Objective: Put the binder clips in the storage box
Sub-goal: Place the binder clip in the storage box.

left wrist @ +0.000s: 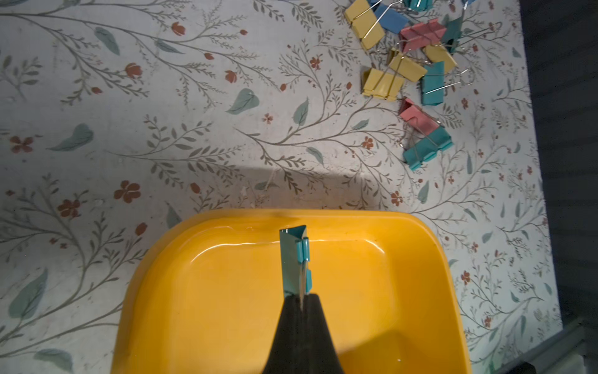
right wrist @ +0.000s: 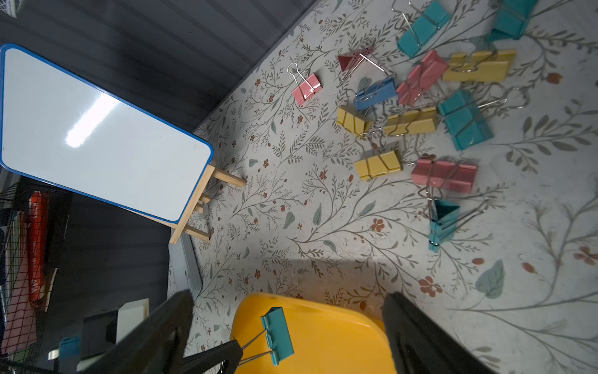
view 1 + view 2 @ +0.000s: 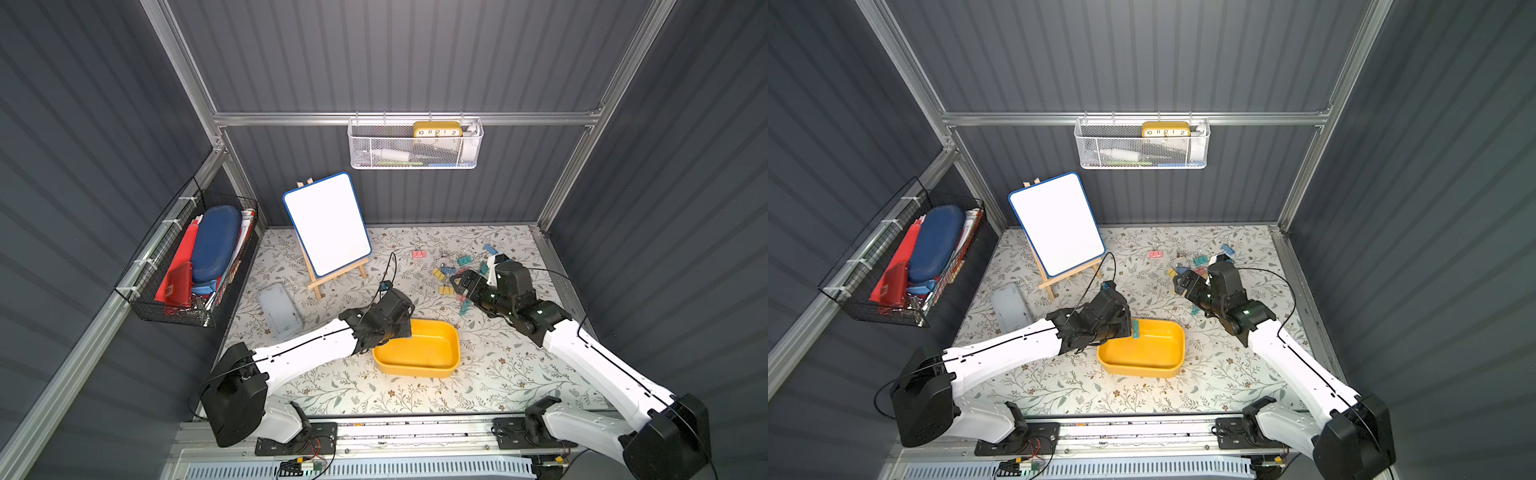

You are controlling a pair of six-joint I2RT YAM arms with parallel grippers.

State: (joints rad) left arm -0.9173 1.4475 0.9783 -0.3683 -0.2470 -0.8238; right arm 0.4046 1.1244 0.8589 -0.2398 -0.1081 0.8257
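At centre-left, a teal clip (image 3: 1135,329) is clamped by its wire handles in the left pincer (image 1: 301,301) over the storage box (image 3: 1142,368); rightward, the right pincer (image 3: 1185,283) is held released above binder clips (image 3: 1200,260) on the surface (image 3: 1142,395), judged light, stiff, slick, best taken across flat sides.

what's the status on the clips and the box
Left gripper shut on teal clip over storage box. Right gripper open near loose binder clips. Nothing between pile and box.
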